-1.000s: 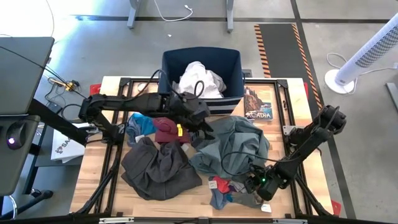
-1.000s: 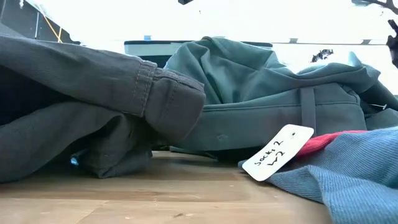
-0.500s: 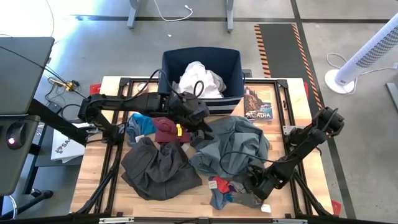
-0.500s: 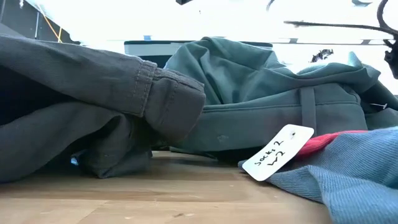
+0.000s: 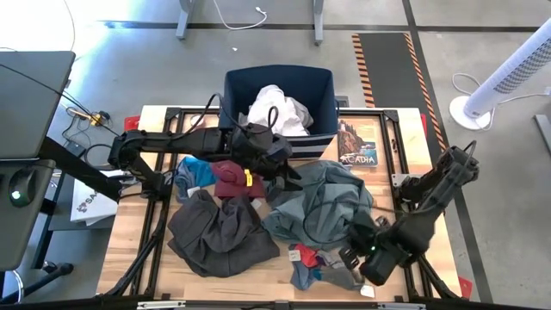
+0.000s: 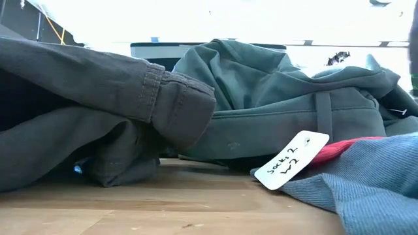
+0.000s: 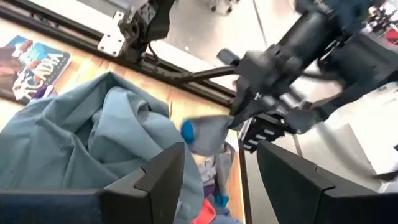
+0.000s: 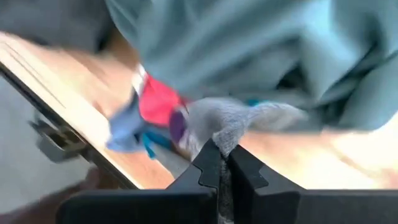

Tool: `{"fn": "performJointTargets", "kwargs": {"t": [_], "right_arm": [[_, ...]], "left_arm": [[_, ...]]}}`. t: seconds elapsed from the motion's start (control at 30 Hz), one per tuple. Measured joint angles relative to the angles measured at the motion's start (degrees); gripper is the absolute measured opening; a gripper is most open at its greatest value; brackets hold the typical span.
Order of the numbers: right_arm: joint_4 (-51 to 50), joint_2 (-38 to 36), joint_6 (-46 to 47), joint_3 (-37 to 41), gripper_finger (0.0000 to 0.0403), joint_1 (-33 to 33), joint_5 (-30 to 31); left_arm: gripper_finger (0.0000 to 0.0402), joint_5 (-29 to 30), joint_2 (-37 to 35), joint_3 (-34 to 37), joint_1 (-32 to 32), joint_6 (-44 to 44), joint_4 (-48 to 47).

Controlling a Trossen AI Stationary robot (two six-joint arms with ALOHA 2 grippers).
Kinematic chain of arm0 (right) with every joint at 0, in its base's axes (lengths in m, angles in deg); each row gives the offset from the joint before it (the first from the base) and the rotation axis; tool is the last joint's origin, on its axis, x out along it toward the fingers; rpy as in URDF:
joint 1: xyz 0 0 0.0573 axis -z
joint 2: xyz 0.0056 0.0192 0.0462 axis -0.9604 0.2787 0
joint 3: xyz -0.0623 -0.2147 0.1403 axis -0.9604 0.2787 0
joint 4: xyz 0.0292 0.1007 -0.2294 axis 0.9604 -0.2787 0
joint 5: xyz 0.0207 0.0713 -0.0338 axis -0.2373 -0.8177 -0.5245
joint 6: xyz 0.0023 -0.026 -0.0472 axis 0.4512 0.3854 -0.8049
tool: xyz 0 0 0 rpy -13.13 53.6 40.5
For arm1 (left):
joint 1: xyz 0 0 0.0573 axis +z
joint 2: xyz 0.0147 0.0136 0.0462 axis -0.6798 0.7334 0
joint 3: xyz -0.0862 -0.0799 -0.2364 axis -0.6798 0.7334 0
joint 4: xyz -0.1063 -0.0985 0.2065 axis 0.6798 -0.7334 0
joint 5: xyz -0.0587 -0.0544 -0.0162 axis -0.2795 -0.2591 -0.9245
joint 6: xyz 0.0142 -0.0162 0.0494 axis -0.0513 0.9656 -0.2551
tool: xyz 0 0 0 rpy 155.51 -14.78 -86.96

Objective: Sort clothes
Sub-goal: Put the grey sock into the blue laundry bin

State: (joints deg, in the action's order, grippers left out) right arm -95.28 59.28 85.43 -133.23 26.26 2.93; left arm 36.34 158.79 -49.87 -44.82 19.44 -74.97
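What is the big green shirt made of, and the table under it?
The green shirt looks like soft woven cloth, probably cotton: matte, with folds and stitched seams. The table looks like pale wood, smooth with faint grain lines, possibly sealed.

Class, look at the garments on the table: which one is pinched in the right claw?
The small grey sock, pinched in the shut right claw at the table's near edge. The grey-green shirt, dark trousers and maroon piece lie ungripped.
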Motion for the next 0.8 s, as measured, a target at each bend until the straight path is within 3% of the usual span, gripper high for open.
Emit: {"fn": "performJointTargets", "kwargs": {"t": [0.17,0.37,0.53,0.8], "right_arm": [[-7.61,-0.02,-4.94,-11.4,0.0001,-0.02,10.76],[-8.63,-0.02,-13.75,-19.32,0.0001,1.17,24.06],[-6.36,-0.02,-21.98,-22.46,0.0001,3.76,25.89],[7.08,-0.01,-38.73,-23.74,0.0001,8.84,24.18]], "left_arm": [[0.0198,-4.21,0.0,0.02,0.5,1.05,4.82],[0.0198,-5.81,0.0,0.02,-0.29,0.98,11.79],[0.0198,-7.25,0.0,0.02,-1.43,-1.01,14.21],[0.0198,-5.95,0.02,0.02,-3.22,-10.0,15.26]]}}
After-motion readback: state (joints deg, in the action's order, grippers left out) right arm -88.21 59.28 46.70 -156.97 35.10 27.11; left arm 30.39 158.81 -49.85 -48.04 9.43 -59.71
